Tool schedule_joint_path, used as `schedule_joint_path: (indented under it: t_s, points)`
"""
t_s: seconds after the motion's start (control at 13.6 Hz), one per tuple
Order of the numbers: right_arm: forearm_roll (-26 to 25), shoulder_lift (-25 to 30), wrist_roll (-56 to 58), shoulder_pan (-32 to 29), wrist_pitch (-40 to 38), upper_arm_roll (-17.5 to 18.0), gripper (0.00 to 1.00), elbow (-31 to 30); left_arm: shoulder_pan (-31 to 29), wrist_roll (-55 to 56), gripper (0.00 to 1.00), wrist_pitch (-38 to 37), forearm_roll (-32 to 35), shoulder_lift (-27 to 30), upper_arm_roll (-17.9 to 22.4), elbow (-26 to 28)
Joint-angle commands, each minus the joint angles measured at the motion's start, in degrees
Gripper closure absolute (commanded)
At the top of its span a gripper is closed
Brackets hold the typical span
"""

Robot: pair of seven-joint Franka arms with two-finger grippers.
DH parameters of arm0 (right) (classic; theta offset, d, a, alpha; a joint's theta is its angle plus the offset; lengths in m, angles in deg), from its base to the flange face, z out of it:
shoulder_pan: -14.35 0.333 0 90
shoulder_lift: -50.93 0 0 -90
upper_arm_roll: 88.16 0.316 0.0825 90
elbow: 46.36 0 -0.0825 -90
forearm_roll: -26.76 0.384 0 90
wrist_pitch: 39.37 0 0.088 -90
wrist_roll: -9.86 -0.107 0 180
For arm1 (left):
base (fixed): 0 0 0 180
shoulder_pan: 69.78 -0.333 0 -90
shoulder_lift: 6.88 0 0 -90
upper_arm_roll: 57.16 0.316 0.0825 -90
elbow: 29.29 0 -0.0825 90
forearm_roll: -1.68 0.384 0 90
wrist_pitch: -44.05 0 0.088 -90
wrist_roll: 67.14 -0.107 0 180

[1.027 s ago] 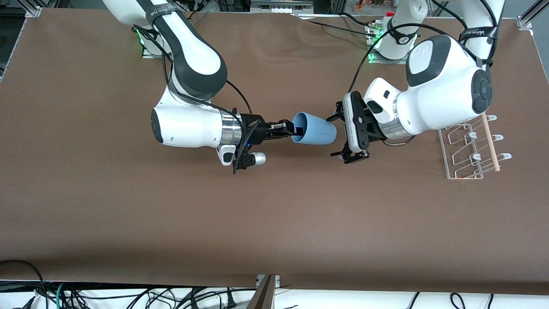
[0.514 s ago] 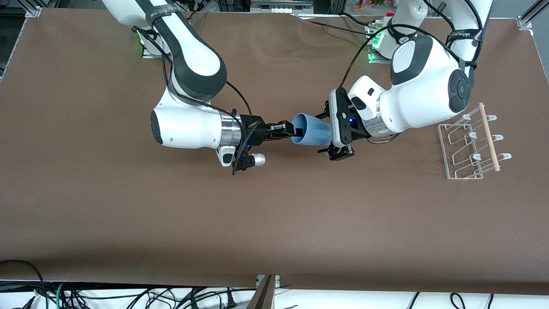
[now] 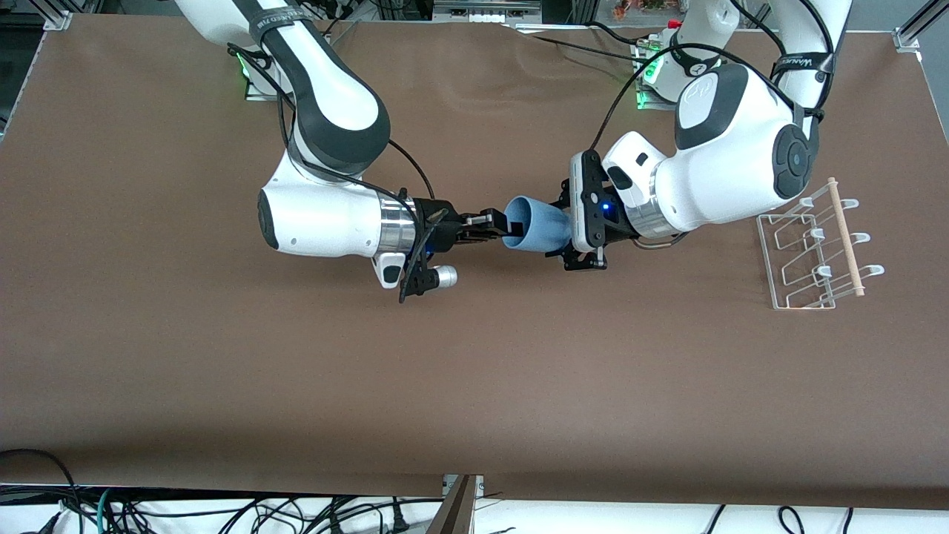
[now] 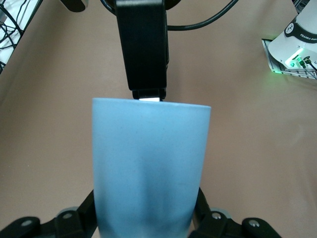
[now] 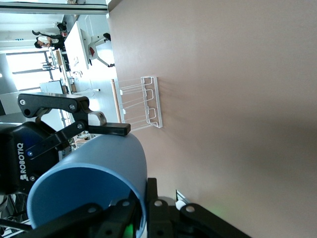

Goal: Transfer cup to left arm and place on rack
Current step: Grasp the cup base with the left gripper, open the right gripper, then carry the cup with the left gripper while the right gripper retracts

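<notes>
Cup's base hidden inside the left gripper

The cup (image 3: 535, 226) hides its base inside the left gripper (image 3: 577, 233), whose fingertip contact cannot be made out. In the left wrist view the cup (image 4: 148, 173) is cut off by the frame edge. The right gripper (image 3: 498, 225) has one finger out of sight inside the rim.

Even, bright overhead light; soft shadows under both arms on the table (image 3: 222, 371); right wrist view's upper left windows blown out.
</notes>
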Motion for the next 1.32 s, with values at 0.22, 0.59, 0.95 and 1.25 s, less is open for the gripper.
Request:
schedule_joint_path:
  t_s: [0.22,0.59,0.95,1.25]
  points:
    - [0.8,0.5,0.6,-0.9,-1.0,-0.1,0.00,1.3,-0.2,-2.3,0.90,-0.8,-1.5,0.2,0.5,-0.8]
    - [0.4,2.2,1.6,-7.6,-8.2,-0.2,0.00,1.3,-0.6,-2.2,0.90,-2.8,-0.6,0.8,0.7,-0.8]
    - [-17.9,3.6,12.2,-13.4,-11.0,-0.7,0.00,1.3,-3.0,-2.1,0.90,-10.1,7.9,0.4,2.1,-0.9]
    - [-25.3,4.6,19.6,-15.9,-13.2,-3.0,0.00,0.3,-3.0,-1.8,0.90,-16.6,25.7,0.0,2.2,-0.8]
